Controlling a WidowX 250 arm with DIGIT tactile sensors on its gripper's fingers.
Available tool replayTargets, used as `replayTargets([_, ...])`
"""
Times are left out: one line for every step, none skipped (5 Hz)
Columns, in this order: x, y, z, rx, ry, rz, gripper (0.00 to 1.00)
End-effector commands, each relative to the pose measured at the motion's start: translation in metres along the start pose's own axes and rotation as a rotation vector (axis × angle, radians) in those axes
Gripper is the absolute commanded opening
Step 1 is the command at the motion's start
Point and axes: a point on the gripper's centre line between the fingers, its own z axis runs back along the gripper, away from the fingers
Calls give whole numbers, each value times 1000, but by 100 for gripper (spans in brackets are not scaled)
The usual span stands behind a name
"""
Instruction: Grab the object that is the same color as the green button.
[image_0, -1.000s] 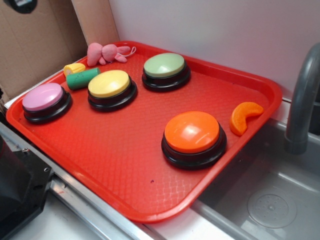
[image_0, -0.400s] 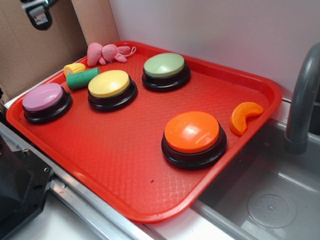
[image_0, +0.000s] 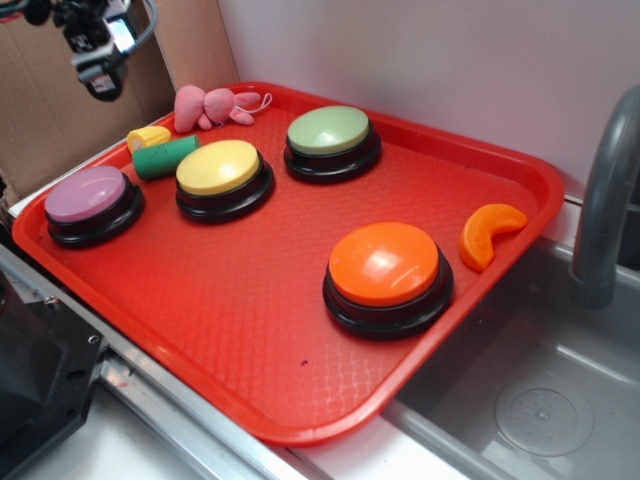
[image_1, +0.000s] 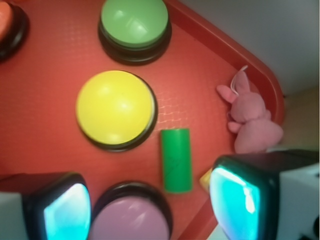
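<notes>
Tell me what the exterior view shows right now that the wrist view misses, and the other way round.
Only the exterior view shows the orange button whole, the orange wedge, the grey faucet, the sink and the gripper hanging above the tray's far left corner. Only the wrist view shows the gripper's two fingers spread apart, with the green cylinder between them in the image. Both show the red tray, green button, yellow button, pink button and pink bunny.

Place: a toy kitchen test setup.
Evidence: grey sink (image_0: 540, 400) with faucet (image_0: 605, 200); red tray (image_0: 250, 340); cardboard backdrop (image_0: 50, 110).
</notes>
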Motion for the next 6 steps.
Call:
replayTargets([8, 16, -23, 9, -75, -112, 100])
replayTargets([9, 22, -40, 1, -59, -119, 100])
replayTargets([8, 28, -54, 8, -19, -67, 100])
replayTargets([9, 30, -65, 5, -10, -40, 100])
replayTargets([14, 31, -79, 9, -36, -10, 100])
replayTargets([16, 31, -85, 11, -13, -8, 100])
